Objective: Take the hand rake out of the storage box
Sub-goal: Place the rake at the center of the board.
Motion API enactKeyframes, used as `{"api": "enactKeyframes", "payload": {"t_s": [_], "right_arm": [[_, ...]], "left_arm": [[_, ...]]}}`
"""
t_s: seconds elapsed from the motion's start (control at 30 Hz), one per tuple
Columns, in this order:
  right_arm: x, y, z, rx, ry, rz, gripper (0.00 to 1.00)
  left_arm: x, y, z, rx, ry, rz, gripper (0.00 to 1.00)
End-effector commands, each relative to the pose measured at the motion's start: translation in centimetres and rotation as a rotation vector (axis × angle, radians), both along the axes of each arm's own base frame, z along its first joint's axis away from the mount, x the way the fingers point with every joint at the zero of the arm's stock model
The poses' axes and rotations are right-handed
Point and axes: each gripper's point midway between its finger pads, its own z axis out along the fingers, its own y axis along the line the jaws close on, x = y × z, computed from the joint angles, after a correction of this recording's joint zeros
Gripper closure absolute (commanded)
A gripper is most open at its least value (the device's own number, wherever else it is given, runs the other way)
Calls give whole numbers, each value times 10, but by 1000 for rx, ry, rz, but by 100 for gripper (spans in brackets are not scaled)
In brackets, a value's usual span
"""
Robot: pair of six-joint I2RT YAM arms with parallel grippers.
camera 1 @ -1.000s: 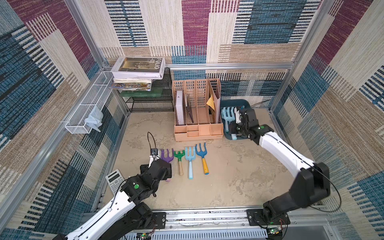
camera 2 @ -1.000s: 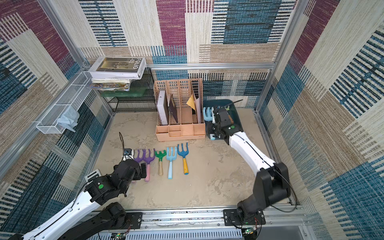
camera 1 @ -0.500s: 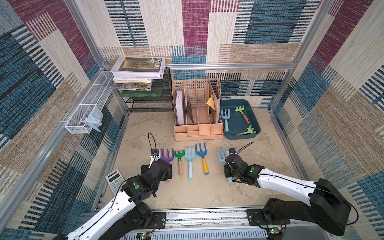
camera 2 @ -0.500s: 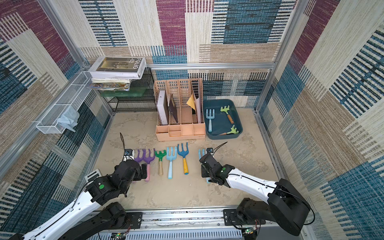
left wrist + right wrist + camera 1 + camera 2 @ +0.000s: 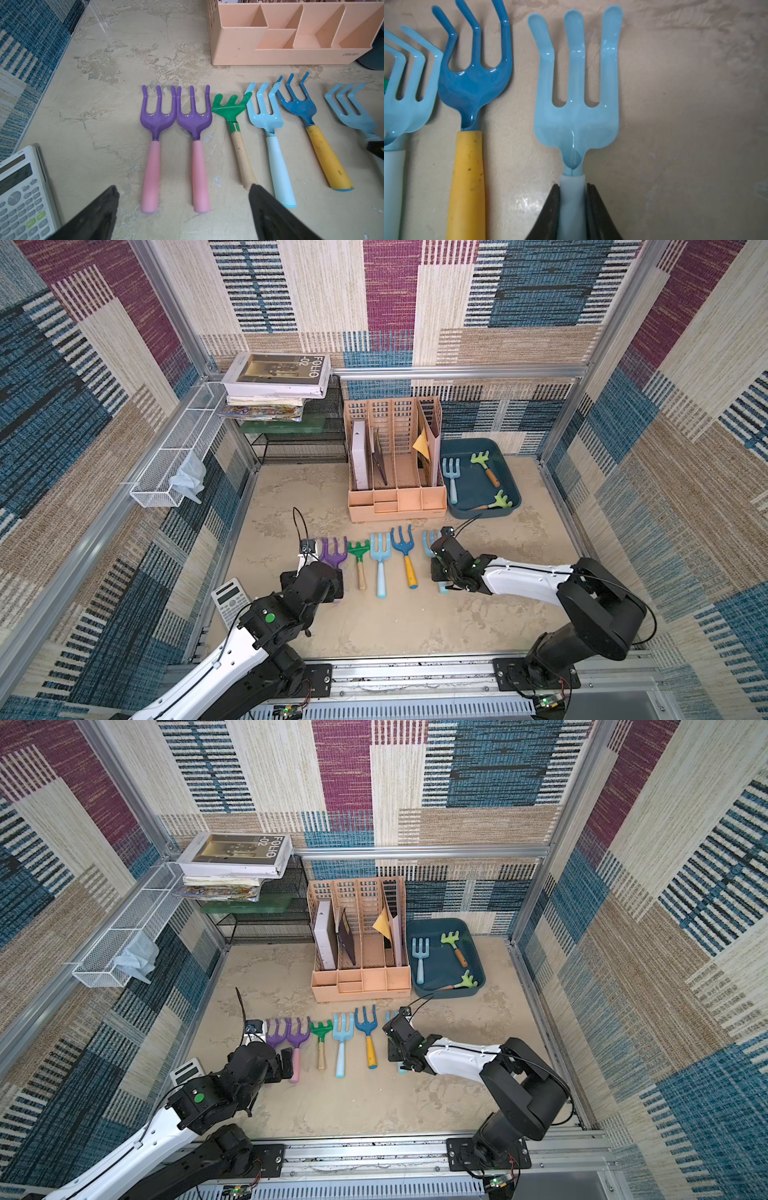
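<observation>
The storage box [image 5: 471, 483] is a dark teal tray at the back right. In it lie a light blue hand rake [image 5: 451, 472], a green one [image 5: 484, 466] and a pale green one [image 5: 497, 502]. My right gripper [image 5: 572, 187] is shut on the pale handle of another light blue hand rake [image 5: 576, 116]. This rake is low over the table at the right end of a row of rakes [image 5: 380, 560], and in a top view the gripper [image 5: 442, 568] hides most of it. My left gripper [image 5: 182, 187] is open above the pink handles of two purple rakes [image 5: 176, 116].
A peach file organiser [image 5: 395, 472] stands just left of the storage box. A calculator [image 5: 230, 601] lies at the front left beside my left arm. A white mesh basket [image 5: 178, 456] hangs on the left wall, and books [image 5: 276, 377] top a black wire shelf at the back.
My right arm came from the storage box to the front of the table with the light blue rake, reaching the row's right end. The left arm has not moved.
</observation>
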Motion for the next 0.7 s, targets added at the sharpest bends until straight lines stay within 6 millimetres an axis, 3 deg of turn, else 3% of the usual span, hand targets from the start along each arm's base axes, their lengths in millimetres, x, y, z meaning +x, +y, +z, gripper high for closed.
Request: {"api": "enactKeyframes", "payload": {"t_s": [0.0,0.13,0.4,0.57,0.67], "right_arm": [[4,6,-4,-6,0,12,98],[5,4,-5,-31,-2,-2,86],[11,13,-10,-29,-12,29,94],[14,12,-16,-54,-1,10,92],[12,14,-13,-49,-3,13,83]], "left_arm": [[2,-3,2,-18,-12,-1,1],[2,-3,1,-16,-10,-1,1],[3,-3,0,-10,-5,0,1],[3,-2,0,-8,-7,6,1],[3,-1,0,-9,-9,10,1]]}}
